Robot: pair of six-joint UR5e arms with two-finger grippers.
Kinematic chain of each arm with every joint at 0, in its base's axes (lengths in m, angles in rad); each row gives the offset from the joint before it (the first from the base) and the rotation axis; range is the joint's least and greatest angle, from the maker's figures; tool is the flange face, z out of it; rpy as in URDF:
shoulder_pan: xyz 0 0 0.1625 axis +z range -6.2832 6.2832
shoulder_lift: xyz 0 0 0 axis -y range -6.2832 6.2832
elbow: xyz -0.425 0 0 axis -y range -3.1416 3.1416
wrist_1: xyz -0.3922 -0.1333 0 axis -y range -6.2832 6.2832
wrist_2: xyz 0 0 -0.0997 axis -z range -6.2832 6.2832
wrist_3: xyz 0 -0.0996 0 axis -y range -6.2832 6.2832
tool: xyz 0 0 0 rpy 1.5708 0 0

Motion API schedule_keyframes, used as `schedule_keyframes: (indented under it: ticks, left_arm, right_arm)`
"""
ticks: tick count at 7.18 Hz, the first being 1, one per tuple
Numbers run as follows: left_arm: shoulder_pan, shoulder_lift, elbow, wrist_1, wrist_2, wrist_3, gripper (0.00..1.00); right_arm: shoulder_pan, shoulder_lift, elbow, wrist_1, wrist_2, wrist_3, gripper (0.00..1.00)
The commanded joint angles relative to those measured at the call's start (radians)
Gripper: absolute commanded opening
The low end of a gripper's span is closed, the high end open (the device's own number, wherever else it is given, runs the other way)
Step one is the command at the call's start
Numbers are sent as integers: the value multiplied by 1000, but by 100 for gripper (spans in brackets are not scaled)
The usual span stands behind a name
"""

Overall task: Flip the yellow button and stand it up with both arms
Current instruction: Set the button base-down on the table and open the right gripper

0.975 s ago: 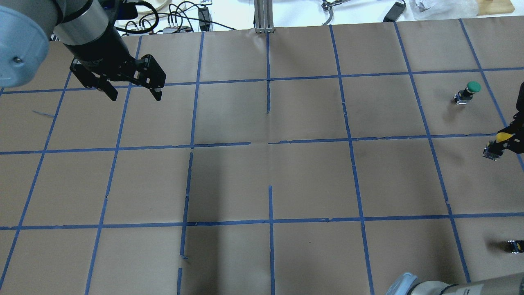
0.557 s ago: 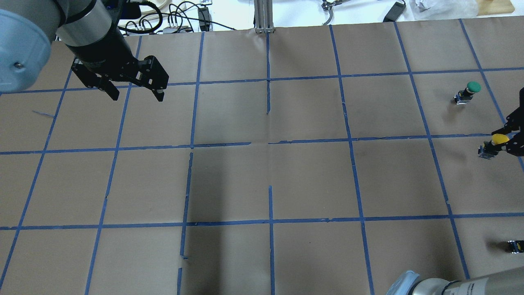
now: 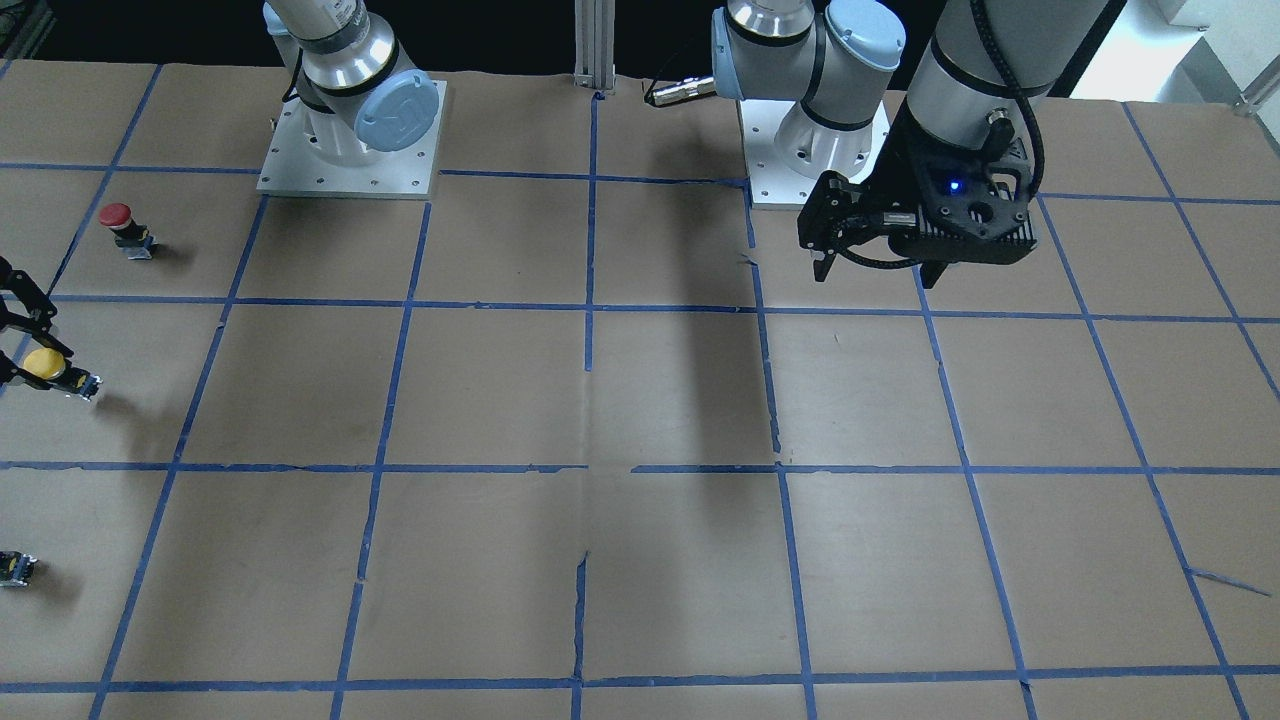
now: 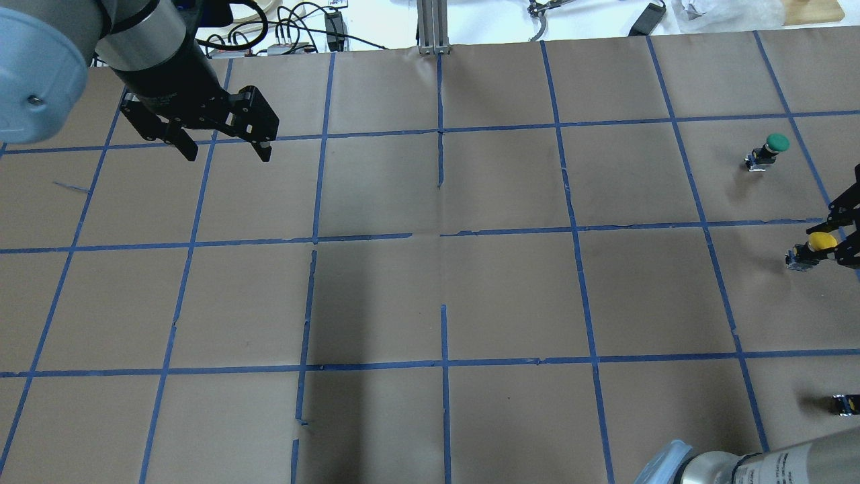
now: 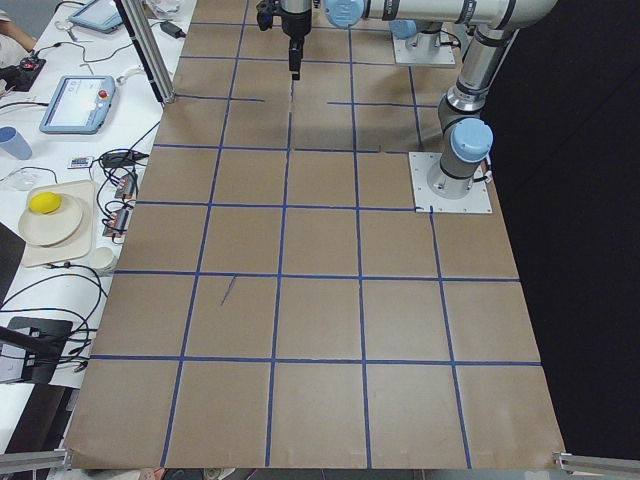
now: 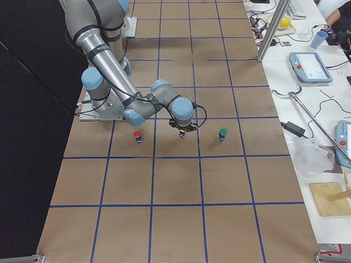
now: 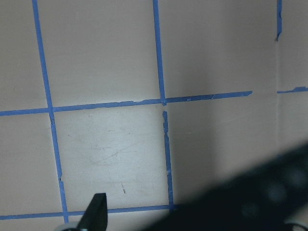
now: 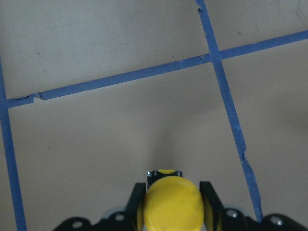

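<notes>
The yellow button [image 4: 821,240] is at the table's far right, cap up, its grey base [image 4: 799,259] held above the paper. My right gripper [image 4: 836,236] is shut on its cap. In the right wrist view the fingers [image 8: 208,199] press both sides of the yellow cap [image 8: 172,197]. The button also shows at the left edge of the front-facing view [image 3: 45,363] and in the exterior right view [image 6: 181,133]. My left gripper [image 4: 225,151] hangs open and empty above the far left of the table, also seen in the front-facing view [image 3: 872,272].
A green-capped button [image 4: 772,148] stands beyond the yellow one, and a red-capped button [image 3: 120,225] stands on its robot side. Both show in the exterior right view, green [image 6: 222,133] and red [image 6: 137,135]. Blue tape lines grid the brown paper.
My right gripper has carried the yellow button slightly toward the robot and lower, and the button has turned from tilted to more upright. My left gripper has shifted and rotated slightly, still open.
</notes>
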Motion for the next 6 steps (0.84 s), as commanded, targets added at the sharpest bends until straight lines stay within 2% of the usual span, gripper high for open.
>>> schedule_keyframes:
  ticks: [1,3,4,5,6]
  left_arm:
    - [1,-3,3,0,-3,-1,100]
    - [1,-3,6,0,-8,-1,100]
    - [1,-3,7,0,-6,-1,100]
    - [1,-3,7,0,-6,-1,100]
    - [1,-5,7,0,-6,-1,100]
  right_arm:
    - [-2,9,0,-1,-3,-52,21]
    - [-5,11,0,2,-7,-52,29]
    - [-6,11,1,22,-9,-52,40]
    - [-11,11,0,94,-9,-52,62]
    - [-11,11,-2,97,-9,-50,66]
